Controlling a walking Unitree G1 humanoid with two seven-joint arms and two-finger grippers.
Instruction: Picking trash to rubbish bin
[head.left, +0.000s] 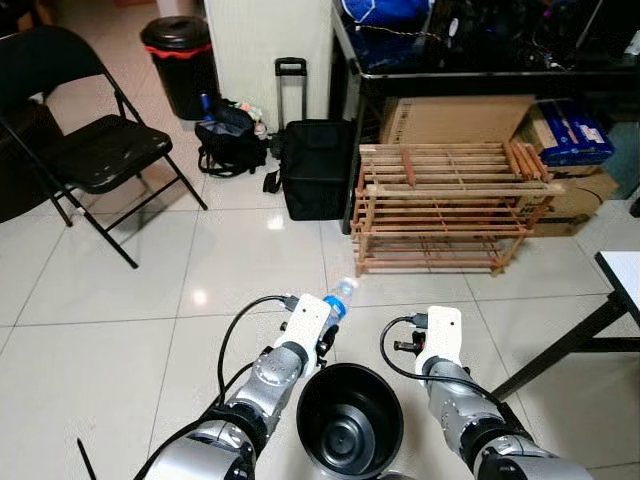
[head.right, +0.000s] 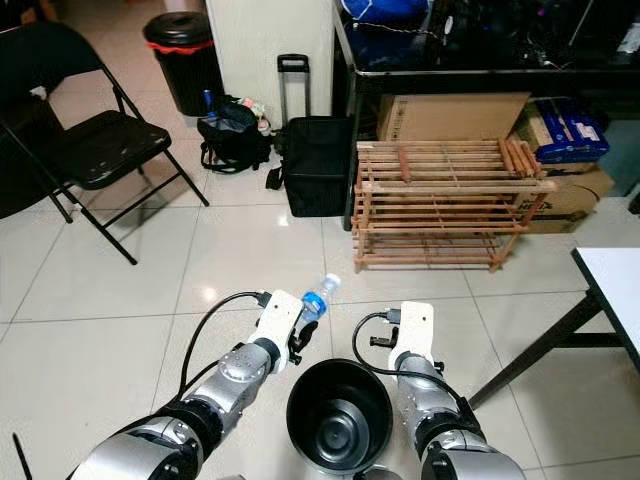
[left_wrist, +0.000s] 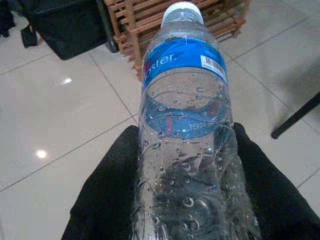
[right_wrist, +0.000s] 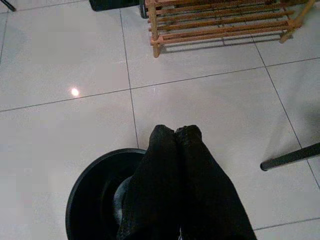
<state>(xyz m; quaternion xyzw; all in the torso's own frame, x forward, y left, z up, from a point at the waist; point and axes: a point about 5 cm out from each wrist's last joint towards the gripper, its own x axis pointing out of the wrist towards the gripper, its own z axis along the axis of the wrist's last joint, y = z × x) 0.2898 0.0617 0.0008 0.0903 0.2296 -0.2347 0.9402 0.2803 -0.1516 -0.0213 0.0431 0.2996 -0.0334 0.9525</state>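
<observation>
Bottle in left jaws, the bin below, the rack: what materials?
Bottle: clear thin plastic, glossy, droplets inside, crumpled where gripped. Bin: likely black plastic, smooth sheen at the rim. Rack: apparently unfinished wood, matte slats with visible grain.

A: From where are the two eye views taken?
B: From head height, facing forward and down; the slatted wooden rack (head.left: 445, 205) and white tiled floor (head.right: 110, 310) are shared.

A: And the wrist views?
B: Both are aimed along black fingers (right_wrist: 175, 190), close above the same floor; the rack is seen beyond.
</observation>
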